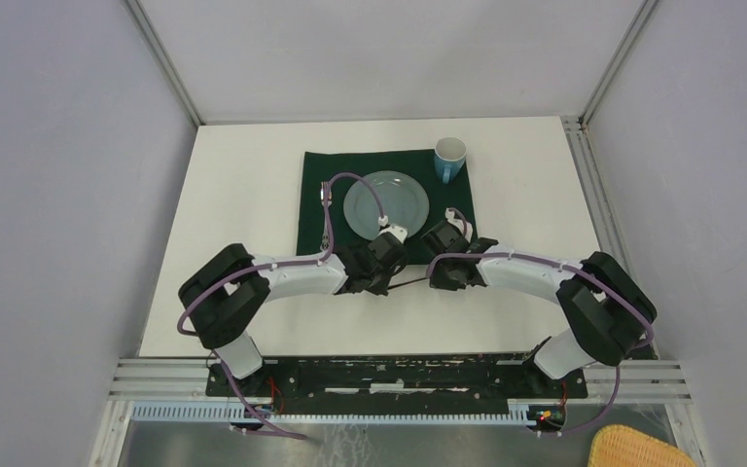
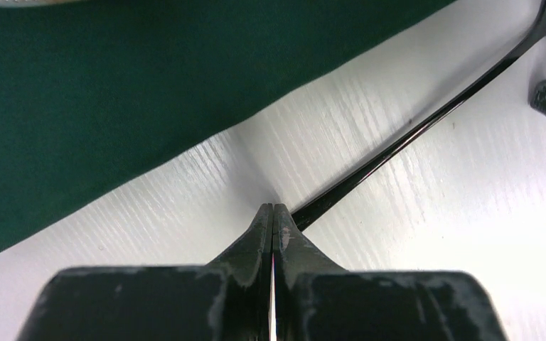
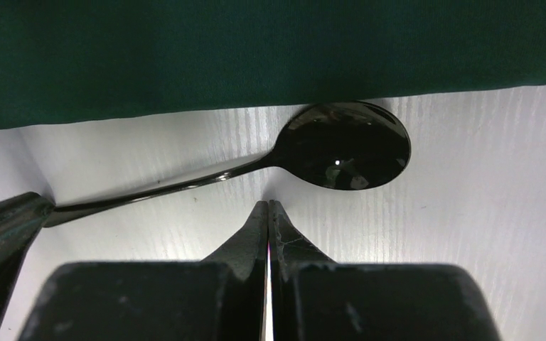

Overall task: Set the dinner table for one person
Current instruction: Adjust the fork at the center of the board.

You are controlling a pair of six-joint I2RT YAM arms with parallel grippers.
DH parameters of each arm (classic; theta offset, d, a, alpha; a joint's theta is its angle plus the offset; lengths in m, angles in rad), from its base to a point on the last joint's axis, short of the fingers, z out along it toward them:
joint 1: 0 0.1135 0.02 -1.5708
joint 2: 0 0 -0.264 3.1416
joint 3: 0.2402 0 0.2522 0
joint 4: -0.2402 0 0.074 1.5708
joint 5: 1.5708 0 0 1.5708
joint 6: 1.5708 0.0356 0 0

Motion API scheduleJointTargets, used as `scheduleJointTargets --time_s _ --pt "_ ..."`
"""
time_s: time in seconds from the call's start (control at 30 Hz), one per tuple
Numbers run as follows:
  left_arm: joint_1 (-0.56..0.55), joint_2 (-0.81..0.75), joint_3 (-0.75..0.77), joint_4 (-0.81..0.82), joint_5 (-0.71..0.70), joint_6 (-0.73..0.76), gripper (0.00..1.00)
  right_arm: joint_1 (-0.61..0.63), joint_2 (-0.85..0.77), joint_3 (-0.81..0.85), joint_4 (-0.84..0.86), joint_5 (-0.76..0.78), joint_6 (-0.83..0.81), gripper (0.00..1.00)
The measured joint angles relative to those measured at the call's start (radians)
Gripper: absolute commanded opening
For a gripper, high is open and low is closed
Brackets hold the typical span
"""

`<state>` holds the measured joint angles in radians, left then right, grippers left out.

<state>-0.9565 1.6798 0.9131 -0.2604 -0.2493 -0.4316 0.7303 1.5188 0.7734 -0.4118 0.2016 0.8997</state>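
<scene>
The white dinner table [image 1: 243, 195] carries a dark green cloth [image 1: 316, 233] with a pale grey-green plate [image 1: 386, 199] on it. A black spoon [image 3: 345, 145] lies on the bare table just in front of the cloth's near edge, its bowl to the right and its handle [image 2: 398, 142] running left. My left gripper [image 2: 274, 207] is shut, tips on the table, with the handle's end right beside its right finger and nothing between the jaws. My right gripper [image 3: 268, 204] is shut too, empty, its tips just short of the spoon's neck. In the top view the spoon [image 1: 410, 280] shows between both grippers.
A blue mug [image 1: 450, 159] stands at the cloth's far right corner. A silvery utensil [image 1: 327, 195] lies on the cloth left of the plate, under a purple cable. A wicker basket [image 1: 642, 449] sits off the table at the near right.
</scene>
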Motion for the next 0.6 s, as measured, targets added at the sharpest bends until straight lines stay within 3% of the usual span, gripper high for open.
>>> scheduleJointTargets --time_s 0.6 --pt "-0.057 -0.030 -0.007 -0.098 0.025 -0.058 0.02 -0.006 0.016 0.010 0.031 -0.013 -0.007 0.00"
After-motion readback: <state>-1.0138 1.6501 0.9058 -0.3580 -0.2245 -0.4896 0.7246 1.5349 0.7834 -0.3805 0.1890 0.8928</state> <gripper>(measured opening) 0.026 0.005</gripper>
